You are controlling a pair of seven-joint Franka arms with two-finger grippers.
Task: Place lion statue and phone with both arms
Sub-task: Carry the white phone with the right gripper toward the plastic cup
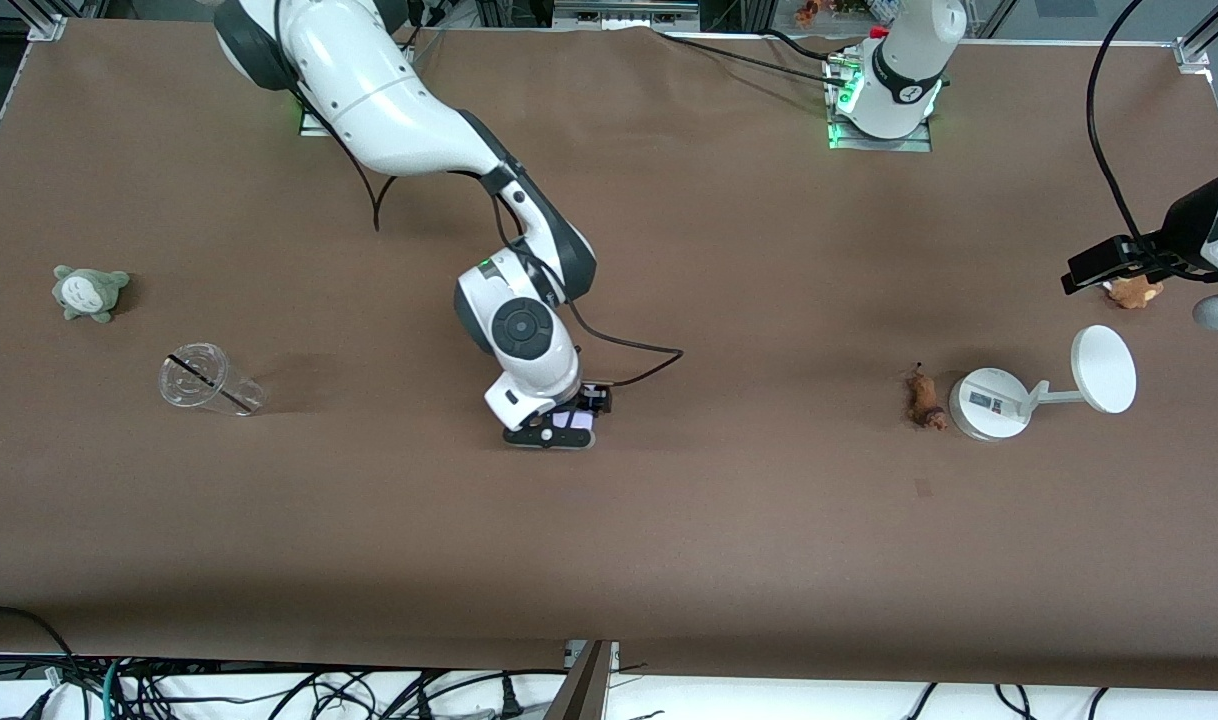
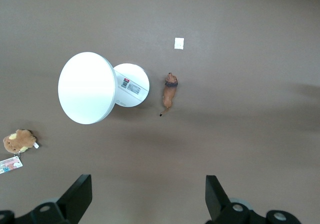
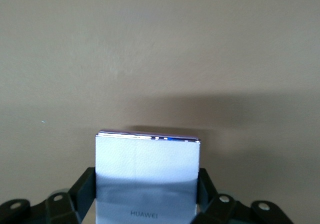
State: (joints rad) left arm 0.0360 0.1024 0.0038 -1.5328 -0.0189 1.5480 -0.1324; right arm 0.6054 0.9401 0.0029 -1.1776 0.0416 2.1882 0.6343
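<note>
- Right gripper (image 1: 552, 432) down at the table (image 1: 669, 520) near its middle, fingers (image 3: 86, 186) clamped on either side of the phone (image 3: 146, 176).
- Phone gripped between those two black fingers, pale lavender-white face up, maker's name legible on it in the right wrist view; only a sliver of it visible under the gripper from the front.
- Left gripper (image 2: 149, 199) raised over the table toward the left arm's end, fingers (image 2: 80, 194) spread wide with nothing between them; left arm waiting there.
- Lion statue (image 1: 924, 398) lying on the table toward the left arm's end, just beside the round base of a white stand (image 1: 999, 402), slim orange-brown body with a thin tail.
- White stand resting on the table, its disc (image 1: 1104, 369) tilted up on a short arm.
- Small brown plush toy (image 1: 1132, 291) farther from the front camera than the stand, partly hidden by the left arm's wrist camera.
- Clear plastic cup (image 1: 207, 380) on its side toward the right arm's end, a dark straw across its mouth.
- Grey-green plush toy (image 1: 89, 292) farther from the front camera than the cup, near the table's edge.
- Small pale square marker (image 2: 179, 43) on the table near the lion statue in the left wrist view.
</note>
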